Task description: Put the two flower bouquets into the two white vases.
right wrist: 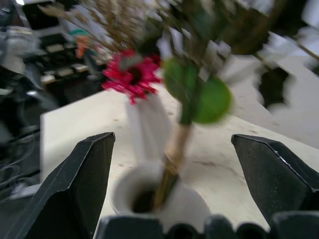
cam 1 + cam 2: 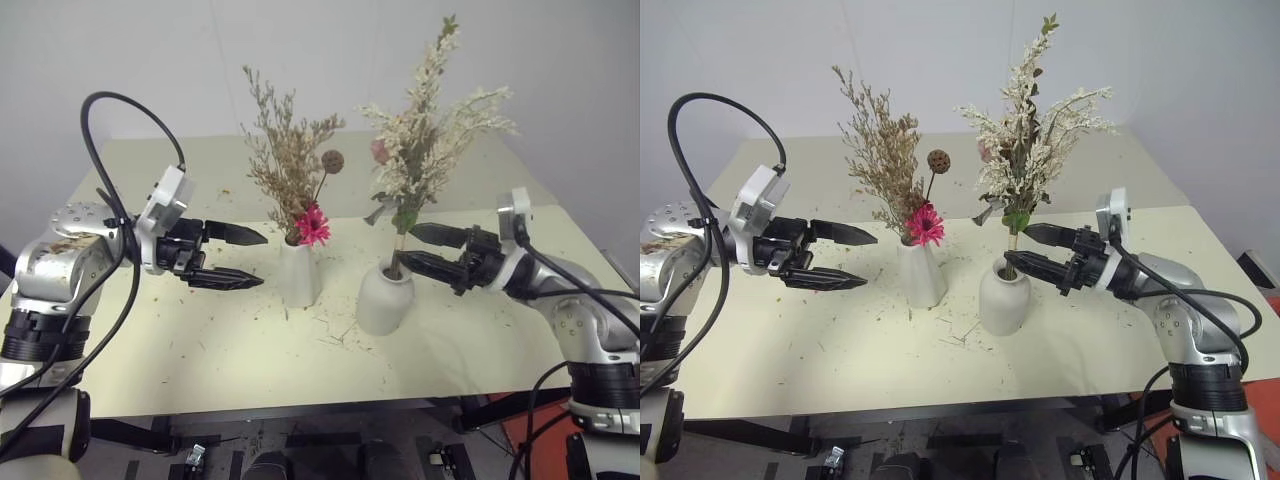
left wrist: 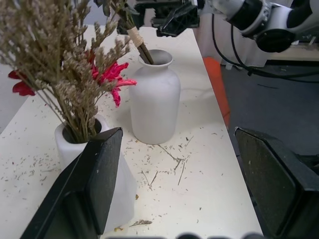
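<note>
On the desk (image 2: 200,350), both bouquets stand upright in their vases. The cream bunch (image 2: 425,130) sits in the dome vase (image 2: 385,297), its stem between the right end effector's (image 2: 425,250) wide-open fingers; left end effector (image 2: 240,258) gapes empty too.

The place looked like a robot test room or lab rather than a home. A plain pale table (image 2: 150,370) stood against a bare white wall (image 2: 330,50), its top littered with dry plant scraps. Loose black cables (image 2: 120,110) looped from the robot's arms. Below the near edge of the table lay a dark floor (image 2: 330,450) with black gear on it. In the right wrist view, blurred shelves or benches (image 1: 55,55) crowded with equipment stood in the far background beyond the table.
</note>
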